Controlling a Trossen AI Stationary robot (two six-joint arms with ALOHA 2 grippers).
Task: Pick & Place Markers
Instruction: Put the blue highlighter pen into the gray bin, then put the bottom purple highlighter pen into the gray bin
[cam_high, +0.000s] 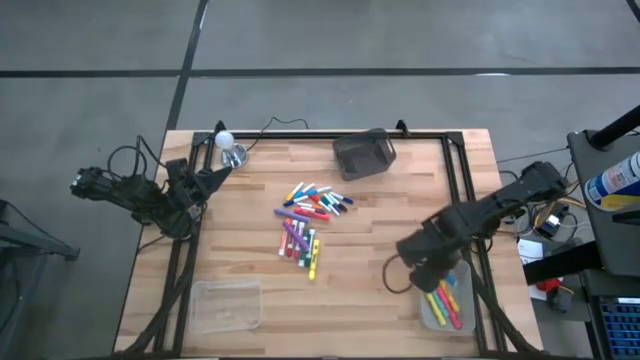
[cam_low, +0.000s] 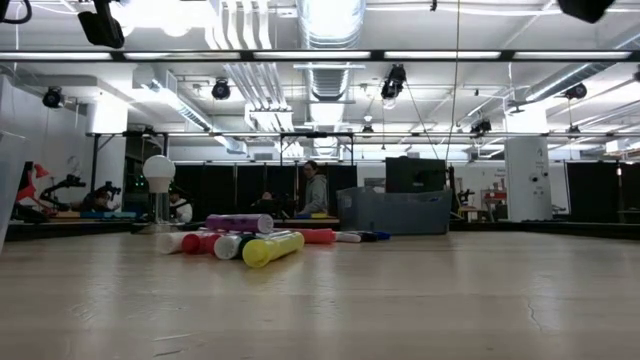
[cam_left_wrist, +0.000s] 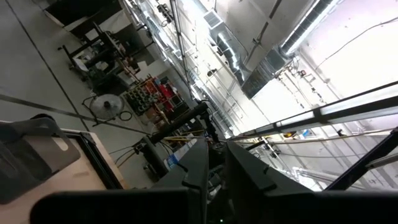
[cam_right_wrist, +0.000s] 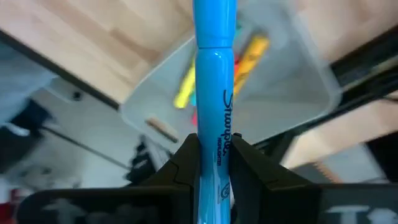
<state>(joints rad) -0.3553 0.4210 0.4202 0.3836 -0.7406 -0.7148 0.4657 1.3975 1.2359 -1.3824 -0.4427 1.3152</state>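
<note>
Several coloured markers (cam_high: 305, 225) lie in a loose pile on the wooden table's middle; the low view shows them lying on their sides (cam_low: 250, 243). My right gripper (cam_high: 428, 272) hangs over the clear tray (cam_high: 470, 318) at the near right and is shut on a light blue marker (cam_right_wrist: 214, 74). Yellow, pink and orange markers lie in that tray (cam_right_wrist: 283, 56). My left gripper (cam_left_wrist: 214, 168) waits at the table's left edge (cam_high: 212, 172), raised, shut and with nothing in it. My right gripper pinches the blue marker's printed barrel (cam_right_wrist: 216, 127) between its two fingers. The marker runs forward along the fingers and sticks out past their tips, capped end (cam_right_wrist: 214, 22) leading. It slants down from above toward the tray and is lifted clear of it.
An empty clear tray (cam_high: 227, 303) sits at the near left. A dark plastic bin (cam_high: 364, 153) stands at the far middle and a white bulb-shaped lamp (cam_high: 227, 142) at the far left. A black frame rail (cam_high: 465, 190) runs along the table's right side. People are in the room beyond (cam_low: 314, 190).
</note>
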